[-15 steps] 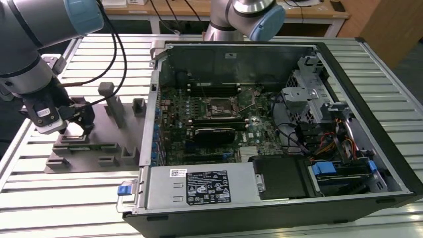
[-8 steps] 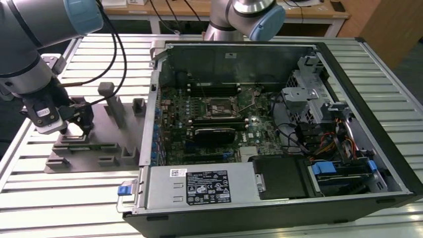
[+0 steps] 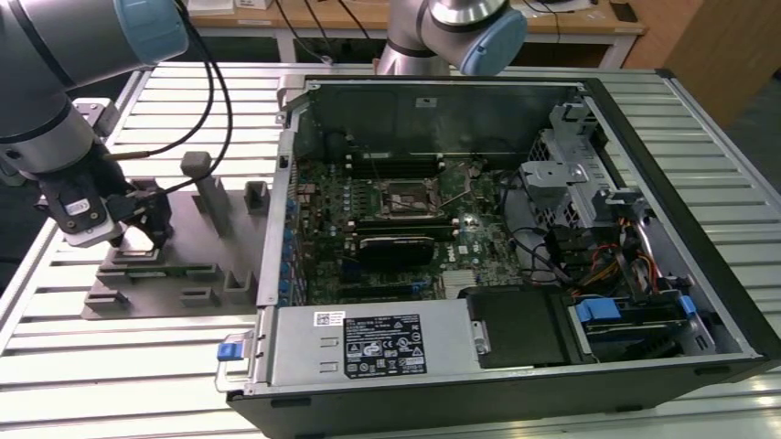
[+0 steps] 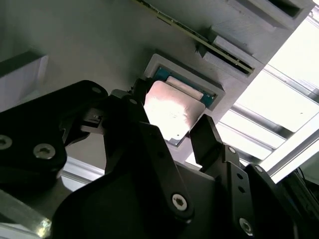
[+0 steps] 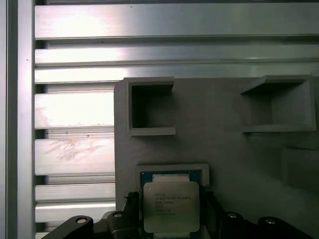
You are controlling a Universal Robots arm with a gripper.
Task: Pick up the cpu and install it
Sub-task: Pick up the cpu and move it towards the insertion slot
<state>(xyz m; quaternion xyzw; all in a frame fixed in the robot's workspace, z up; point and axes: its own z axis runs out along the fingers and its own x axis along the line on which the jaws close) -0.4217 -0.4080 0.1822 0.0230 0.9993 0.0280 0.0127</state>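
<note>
Slatted aluminium table [image 3: 123,366] carries two things: an open computer case [image 3: 427,110] lying on its side with the motherboard [image 3: 476,229] facing up, and, to the exterior view's left, just beside the case, a grey plastic fixture plate [image 3: 201,242] with upright blocks. The arm [image 3: 61,110] reaches down over that plate, and its gripper [image 3: 137,227] is low on the plate's left part.

In both wrist views the cpu [image 5: 171,204] lies flat in a shallow square nest on the plate, silvery lid up, green board showing around the lid. The black fingers [image 4: 207,134] stand apart, one on each side of the chip and close to its edges. I cannot see them pinching it, and the chip looks seated in its nest rather than lifted.

My reading is that the pick-up is in hand and the grasp is not yet made. The empty socket [image 3: 403,197] sits mid-motherboard, well apart from the plate. A clean pick would call for an even squeeze on opposite edges and a level, straight lift, since a tilt could catch the chip on the nest wall.
</note>
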